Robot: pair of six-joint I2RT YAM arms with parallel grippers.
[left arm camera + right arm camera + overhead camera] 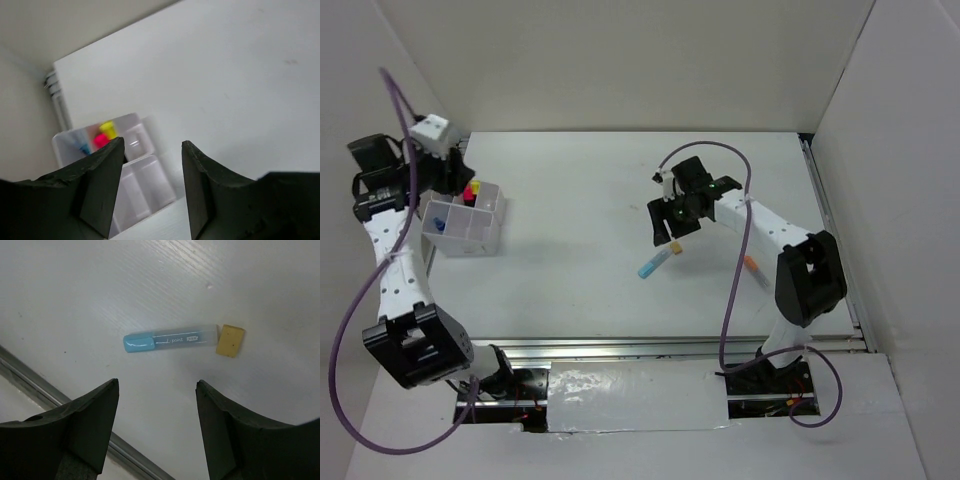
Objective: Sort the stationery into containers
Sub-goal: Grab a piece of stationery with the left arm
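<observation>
The translucent white organizer box (488,236) stands at the far left. One compartment holds highlighters with a pink cap (468,194) and a yellow cap (107,128); another holds a blue-capped item (438,226). My left gripper (457,177) hovers over the box's far side, open and empty; the left wrist view shows it (151,150) above the box (150,162). A light-blue marker (653,263) lies flat mid-table beside a small yellow block (673,249). My right gripper (666,227) hangs just above them, open and empty (157,387), with the marker (170,340) ahead of its fingertips. An orange-capped tube (755,270) lies by the right arm.
White walls enclose the table on the left, back and right. A metal rail (30,380) runs along the table's near edge. The yellow block (230,340) touches the marker's tail end.
</observation>
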